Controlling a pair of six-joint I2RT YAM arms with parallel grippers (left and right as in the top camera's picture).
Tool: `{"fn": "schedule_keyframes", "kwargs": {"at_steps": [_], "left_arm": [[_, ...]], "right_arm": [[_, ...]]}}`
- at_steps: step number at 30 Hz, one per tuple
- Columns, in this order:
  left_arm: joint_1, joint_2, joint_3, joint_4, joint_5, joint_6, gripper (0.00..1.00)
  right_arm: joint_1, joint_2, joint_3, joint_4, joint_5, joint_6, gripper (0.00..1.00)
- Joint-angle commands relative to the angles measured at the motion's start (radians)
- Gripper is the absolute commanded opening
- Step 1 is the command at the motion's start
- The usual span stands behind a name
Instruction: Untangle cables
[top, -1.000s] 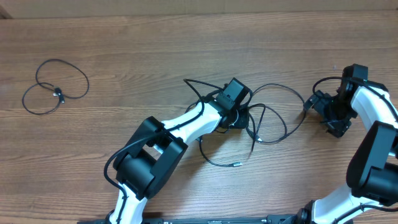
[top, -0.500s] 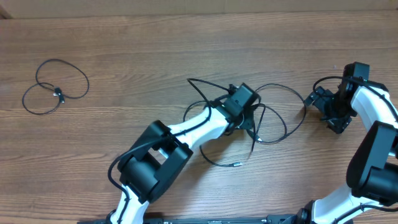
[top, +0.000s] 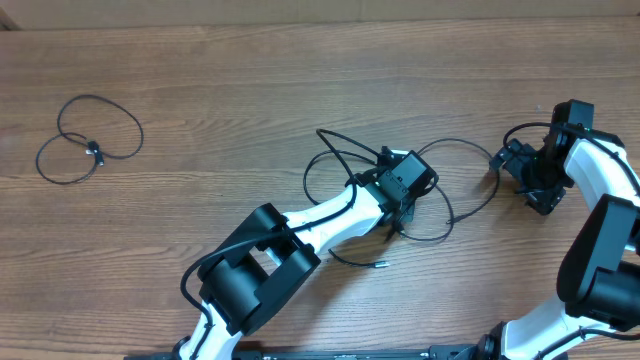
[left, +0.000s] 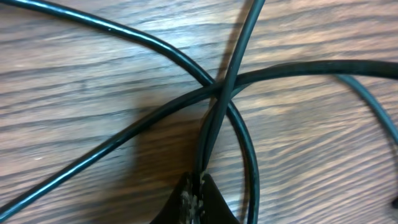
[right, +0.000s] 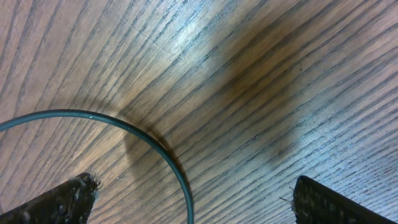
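A tangle of thin black cables (top: 455, 140) lies in loops at mid-table, one silver plug end (top: 380, 266) trailing toward the front. My left gripper (top: 405, 187) sits over the tangle. In the left wrist view it (left: 198, 194) is shut on one cable (left: 227, 81), which runs up from the fingertips across two other strands. My right gripper (top: 503, 165) is at the tangle's right edge. It (right: 193, 202) stands wide open low over the wood, and a curved cable strand (right: 124, 124) passes between its fingers (right: 68, 199) untouched.
A separate black cable (top: 90, 135) lies in two loops at the far left of the wooden table (top: 250, 80). The arms' own thicker black cables run along the white links (top: 320, 210).
My left gripper has stayed over the tangle, and its jaws have closed on a cable. The right arm has stayed where it was, still open.
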Motion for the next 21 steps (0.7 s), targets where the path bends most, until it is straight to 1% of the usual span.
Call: {"fn": "schedule_keyframes", "kwargs": {"at_steps": [1,6,10,15,17,21], "left_arm": [[0.04,0.048,-0.021,-0.076,-0.116,0.076,0.04],[0.106,0.047,-0.011,-0.202,-0.119,0.105,0.04],[0.171,0.047,0.059,-0.355,-0.119,0.156,0.04],[0.222,0.047,0.242,-0.552,-0.119,0.243,0.04],[0.225,0.047,0.335,-0.625,-0.119,0.296,0.04],[0.226,0.047,0.472,-0.72,-0.121,0.372,0.04]], "right_arm": [[0.005,0.002,-0.004,0.004,-0.002,0.004,1.0],[0.005,0.002,-0.004,0.004,-0.002,0.004,1.0],[0.005,0.002,-0.004,0.004,-0.001,0.004,1.0],[0.005,0.002,-0.004,0.004,-0.002,0.004,1.0],[0.005,0.002,-0.004,0.004,-0.002,0.004,1.0],[0.005,0.002,-0.004,0.004,-0.002,0.004,1.0]]}}
